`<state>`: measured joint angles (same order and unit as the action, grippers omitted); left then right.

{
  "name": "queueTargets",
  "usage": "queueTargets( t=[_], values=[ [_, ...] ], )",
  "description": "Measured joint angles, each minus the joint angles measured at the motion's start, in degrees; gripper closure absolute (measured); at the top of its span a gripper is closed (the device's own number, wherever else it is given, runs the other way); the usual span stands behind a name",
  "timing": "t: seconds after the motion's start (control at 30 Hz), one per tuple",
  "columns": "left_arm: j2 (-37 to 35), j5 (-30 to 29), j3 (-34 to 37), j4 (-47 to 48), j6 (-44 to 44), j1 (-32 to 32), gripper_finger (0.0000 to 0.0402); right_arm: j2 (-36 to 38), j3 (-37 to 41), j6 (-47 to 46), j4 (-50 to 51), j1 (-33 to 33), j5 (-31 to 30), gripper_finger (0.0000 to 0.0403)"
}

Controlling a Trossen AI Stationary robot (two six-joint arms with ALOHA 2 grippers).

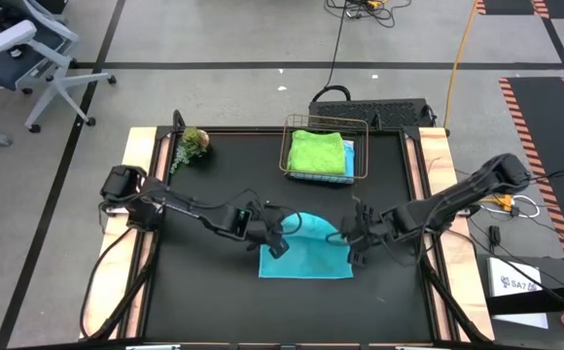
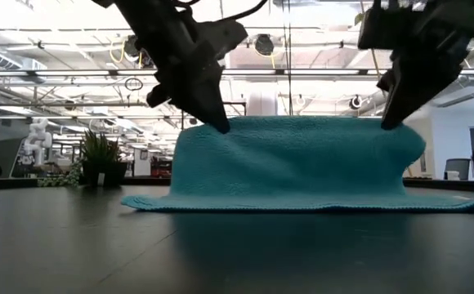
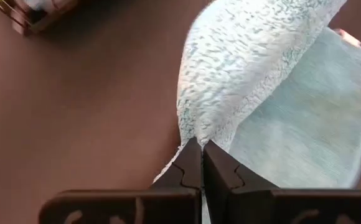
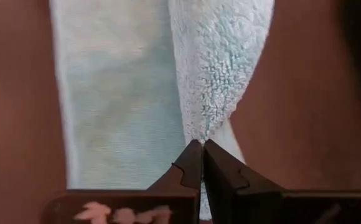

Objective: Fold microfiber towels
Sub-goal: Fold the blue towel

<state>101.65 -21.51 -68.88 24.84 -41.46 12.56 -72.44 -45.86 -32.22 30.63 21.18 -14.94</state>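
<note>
A teal towel [image 1: 306,258] lies in the middle of the black table. Its near part is flat on the table, and its far part is raised into an arched wall [image 2: 294,159] between my two grippers. My left gripper [image 1: 280,241] is shut on the raised left corner. My right gripper [image 1: 353,243] is shut on the raised right corner. A lime green towel [image 1: 318,153] lies folded in a wire basket, with a blue one [image 1: 351,160] under it. My left gripper pinches a corner of the teal towel [image 3: 192,134] between its two fingertips, slanting down from the table's left. The corner is lifted clear, and the cloth hangs from it down to the table. My right gripper pinches the other raised corner [image 4: 199,127] at its fingertips, slanting down from the table's right. The cloth stands nearly level between the two holds, and the towel's near edge [image 2: 302,204] stays on the table.
The wire basket [image 1: 362,156] stands at the table's far edge, right of centre. A small green plant [image 1: 193,143] sits at the far left corner. Bare black table surrounds the towel on the left, the right and the near side.
</note>
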Motion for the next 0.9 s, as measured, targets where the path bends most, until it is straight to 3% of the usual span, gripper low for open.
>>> queueTargets(
  t=[0.43, 0.6, 0.9],
  values=[
    [2.37, 0.25, 0.06, 0.18, -7.79, 7.62, 0.0397, -9.10, -4.60, -7.63, -2.07, 8.86, 0.18, 0.0403],
    [4.55, 2.97, 0.02, -1.35, -10.98, 10.24, 0.0397, -12.54, -4.60, -7.70, -3.50, 9.69, 2.47, 0.0403],
    [4.92, 6.33, 0.02, -1.91, -13.14, 13.02, 0.0362, -13.75, -4.54, -3.19, -4.67, 9.69, 7.71, 0.0397]
  ],
)
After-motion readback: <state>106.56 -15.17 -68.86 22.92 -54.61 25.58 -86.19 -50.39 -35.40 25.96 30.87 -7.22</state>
